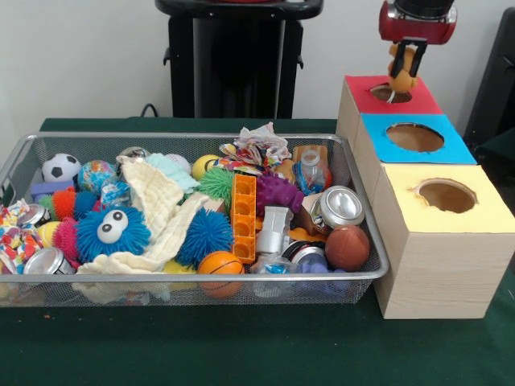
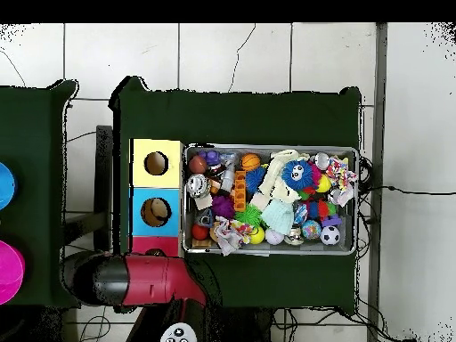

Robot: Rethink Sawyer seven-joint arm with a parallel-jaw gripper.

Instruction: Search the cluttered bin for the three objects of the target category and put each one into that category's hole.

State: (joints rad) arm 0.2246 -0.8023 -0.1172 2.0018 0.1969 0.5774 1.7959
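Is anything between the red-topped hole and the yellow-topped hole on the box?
Yes: the blue-topped hole lies between the red-topped hole and the yellow-topped hole, clear in the front view.

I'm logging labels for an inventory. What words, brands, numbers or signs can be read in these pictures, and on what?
None can be read.
The cans in the wire bin show only bare metal ends.
The print on the clear bottle is too blurred to read.
The red, blue and yellow box tops carry no lettering.
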